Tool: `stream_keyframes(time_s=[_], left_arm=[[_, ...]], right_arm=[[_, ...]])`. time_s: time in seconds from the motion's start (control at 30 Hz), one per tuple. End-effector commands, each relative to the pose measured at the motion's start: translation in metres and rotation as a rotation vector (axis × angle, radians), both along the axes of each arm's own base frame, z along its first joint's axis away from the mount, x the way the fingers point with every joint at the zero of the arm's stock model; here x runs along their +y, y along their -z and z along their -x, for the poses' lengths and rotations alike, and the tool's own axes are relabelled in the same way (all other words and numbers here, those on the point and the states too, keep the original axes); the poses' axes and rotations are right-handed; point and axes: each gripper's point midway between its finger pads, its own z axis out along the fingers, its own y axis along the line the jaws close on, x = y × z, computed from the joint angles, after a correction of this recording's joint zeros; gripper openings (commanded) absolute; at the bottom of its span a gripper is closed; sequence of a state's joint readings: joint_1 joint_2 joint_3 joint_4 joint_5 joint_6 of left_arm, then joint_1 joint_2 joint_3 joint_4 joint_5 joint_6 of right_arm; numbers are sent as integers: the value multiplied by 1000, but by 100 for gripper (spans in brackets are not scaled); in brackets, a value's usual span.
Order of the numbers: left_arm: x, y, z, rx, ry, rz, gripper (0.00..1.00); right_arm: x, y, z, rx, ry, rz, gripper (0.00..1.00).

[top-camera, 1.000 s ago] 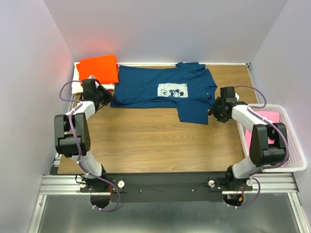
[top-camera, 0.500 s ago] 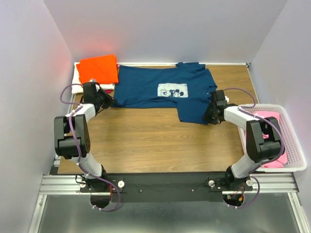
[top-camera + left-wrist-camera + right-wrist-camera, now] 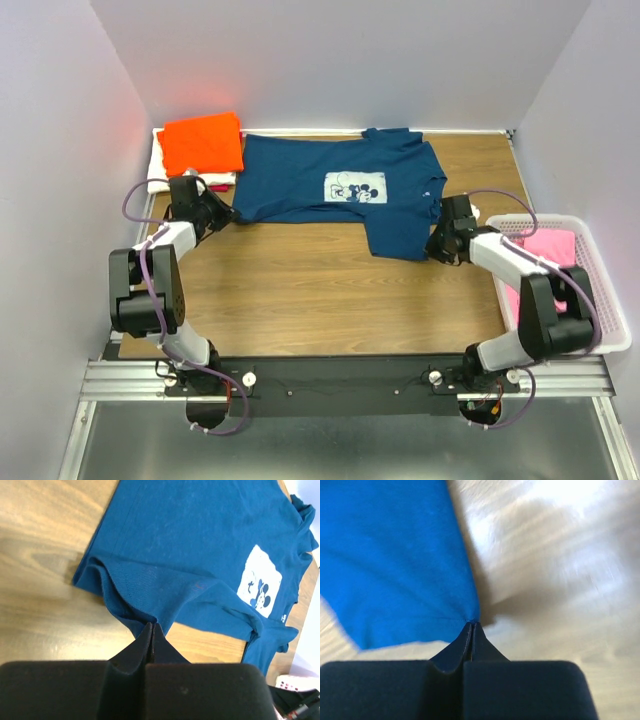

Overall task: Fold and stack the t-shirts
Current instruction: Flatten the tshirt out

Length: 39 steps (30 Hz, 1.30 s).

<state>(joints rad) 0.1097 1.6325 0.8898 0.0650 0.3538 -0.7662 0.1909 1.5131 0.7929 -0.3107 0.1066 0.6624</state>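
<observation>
A navy t-shirt (image 3: 335, 190) lies spread across the far side of the wooden counter (image 3: 300, 290), with the left fingers (image 3: 140, 647) clamped on its near left corner and the right fingers (image 3: 461, 647) pinched shut on its near right corner.

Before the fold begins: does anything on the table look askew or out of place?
The navy t-shirt lies unevenly: its hem is puckered into a ridge where the left end effector pinches it, and a flap on the right juts toward the near side, its corner pinched by the right end effector. Nothing looks spilled or damaged.
</observation>
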Motion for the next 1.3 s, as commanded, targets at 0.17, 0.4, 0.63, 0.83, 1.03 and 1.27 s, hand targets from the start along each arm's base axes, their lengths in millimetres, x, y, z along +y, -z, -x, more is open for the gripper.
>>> stream_keyframes(time_s=[0.17,0.4,0.63,0.83,1.03,1.27], left_arm=[[3,-11,22,-43,-9,-47,0],[17,-4,49,-16,-84,-115,0],[42,-8,72,-5,-200,-217,0],[47,11,84,52,-226,-241,0],[48,26,93,83,-235,-244,1],[41,35,99,85,-211,-215,47]], right_arm=[[8,-65,45,-119,-13,-109,0],[7,-82,83,-125,-3,-156,0],[1,-106,117,-150,31,-184,1],[4,-115,137,-159,38,-236,0],[4,-115,146,-156,38,-249,0],[-1,-114,138,-146,41,-207,1]])
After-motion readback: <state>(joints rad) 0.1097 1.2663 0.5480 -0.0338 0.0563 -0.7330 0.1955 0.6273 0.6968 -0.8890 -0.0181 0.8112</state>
